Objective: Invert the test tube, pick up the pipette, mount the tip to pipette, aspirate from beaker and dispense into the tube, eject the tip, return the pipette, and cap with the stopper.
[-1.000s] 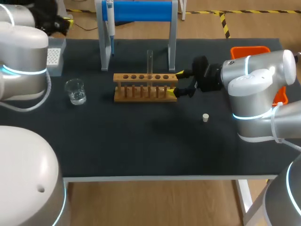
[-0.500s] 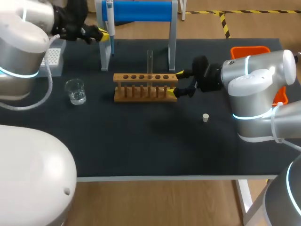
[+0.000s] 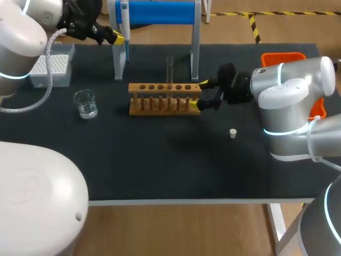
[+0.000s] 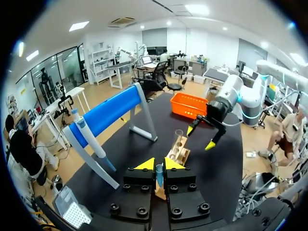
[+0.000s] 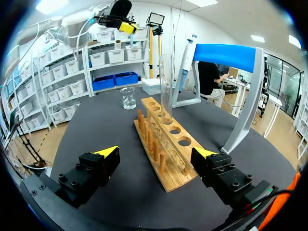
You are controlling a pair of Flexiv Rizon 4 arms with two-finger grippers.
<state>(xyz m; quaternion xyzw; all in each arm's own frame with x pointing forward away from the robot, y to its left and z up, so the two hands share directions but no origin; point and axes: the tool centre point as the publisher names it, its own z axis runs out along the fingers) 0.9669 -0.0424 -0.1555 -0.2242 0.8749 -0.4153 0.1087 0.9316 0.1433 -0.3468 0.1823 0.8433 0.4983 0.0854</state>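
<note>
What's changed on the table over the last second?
The left gripper has swung right to the pipette hanging on the blue stand, and that arm has drawn back off the tip box. The right gripper, open at the wooden rack's end, the test tube, beaker and stopper stayed put.

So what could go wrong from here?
The right gripper has open fingers straddling the wooden rack; a nudge could topple the upright test tube. The left gripper, pinching a small blue piece, hovers near the hanging pipette and might knock it off its stand.
</note>
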